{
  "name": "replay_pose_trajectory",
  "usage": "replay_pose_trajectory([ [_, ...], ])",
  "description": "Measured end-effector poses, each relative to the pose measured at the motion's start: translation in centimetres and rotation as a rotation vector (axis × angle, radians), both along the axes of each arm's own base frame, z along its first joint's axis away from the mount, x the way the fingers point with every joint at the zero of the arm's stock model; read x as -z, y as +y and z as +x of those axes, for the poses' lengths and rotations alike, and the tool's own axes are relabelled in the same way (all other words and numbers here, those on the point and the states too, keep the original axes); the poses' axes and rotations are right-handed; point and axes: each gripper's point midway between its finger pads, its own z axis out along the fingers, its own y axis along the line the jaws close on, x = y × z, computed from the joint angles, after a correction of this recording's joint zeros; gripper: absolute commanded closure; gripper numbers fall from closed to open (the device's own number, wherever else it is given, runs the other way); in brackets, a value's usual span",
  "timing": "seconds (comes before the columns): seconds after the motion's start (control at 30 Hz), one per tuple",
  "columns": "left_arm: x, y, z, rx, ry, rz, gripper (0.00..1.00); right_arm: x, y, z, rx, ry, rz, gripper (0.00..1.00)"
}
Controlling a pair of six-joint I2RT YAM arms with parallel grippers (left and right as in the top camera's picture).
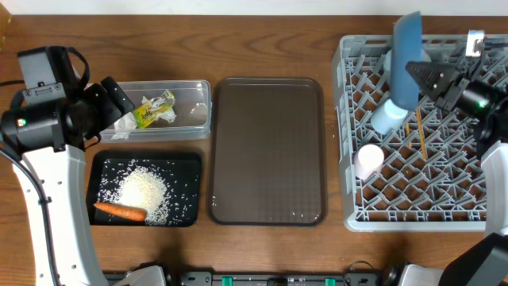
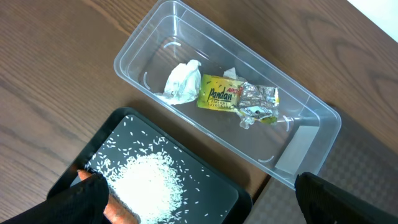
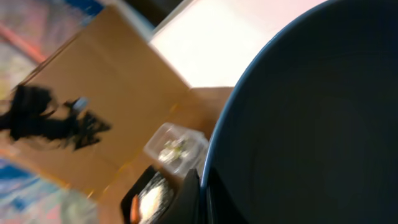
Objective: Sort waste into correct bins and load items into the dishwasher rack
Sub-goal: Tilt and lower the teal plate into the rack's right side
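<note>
Pinching the rim of the large round blue plate [image 1: 406, 48], the right gripper [image 1: 419, 75] has its fingers pressed together on that edge. The plate is held on edge, tilted a little, in the air above the back of the large square grey plastic dishwasher rack [image 1: 413, 216]. In the right wrist view the plate's dark face fills most of the right half of the picture.

Just beside the plate's lower edge lies a small light-blue cup [image 1: 389, 117]. A pair of thin wooden chopsticks [image 1: 421, 133] rests on the lattice next to it. A small pale pink cup [image 1: 367, 161] sits nearer the rack's left wall.

The left gripper [image 1: 119, 99] hangs with its fingers [image 2: 78, 202] spread wide and nothing between them, above the left end of the two bins.

Below it, the clear plastic rectangular tub [image 1: 198, 87] holds a crumpled white tissue [image 2: 181, 81] touching a small yellow-green printed snack wrapper [image 2: 217, 99].

The shallow black rectangular tray [image 1: 99, 171] lies just in front of the tub. It carries a heap of loose white rice grains [image 1: 144, 191], with a thin orange carrot [image 1: 121, 211] at its near edge.

Between the bins and the rack sits a larger dark brown serving tray [image 1: 268, 151] on the wooden table [image 1: 262, 48].
</note>
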Motion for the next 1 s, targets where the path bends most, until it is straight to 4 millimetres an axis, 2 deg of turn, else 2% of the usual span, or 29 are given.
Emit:
replay_pose_trajectory([
  [0.07, 0.0, 0.0, 0.0, 0.000, 0.000, 0.000, 0.02, 0.1, -0.4, -0.8, -0.025, -0.003, 0.016, 0.99],
  [0.17, 0.0, 0.0, 0.0, 0.000, 0.000, 0.000, 0.02, 0.8, -2.1, -1.5, -0.004, 0.012, 0.037, 0.99],
  [0.33, 0.0, 0.0, 0.0, 0.000, 0.000, 0.000, 0.02, 3.5, -5.2, -2.7, 0.076, 0.047, 0.066, 0.99],
  [0.5, 0.0, 0.0, 0.0, 0.000, 0.000, 0.000, 0.02, 5.9, -6.3, -3.7, 0.118, 0.068, 0.084, 0.99],
  [0.77, 0.0, 0.0, 0.0, 0.000, 0.000, 0.000, 0.02, 6.3, -8.9, -4.7, 0.190, 0.046, 0.085, 0.98],
  [0.93, 0.0, 0.0, 0.0, 0.000, 0.000, 0.000, 0.02, 6.8, -11.9, -4.8, 0.305, 0.066, 0.069, 0.86],
  [0.97, 0.0, 0.0, 0.0, 0.000, 0.000, 0.000, 0.02, 6.9, -12.6, -4.8, 0.335, 0.074, 0.066, 0.81],
  [1.0, 0.0, 0.0, 0.0, 0.000, 0.000, 0.000, 0.02, 7.2, -13.5, -4.9, 0.374, 0.088, 0.060, 0.71],
])
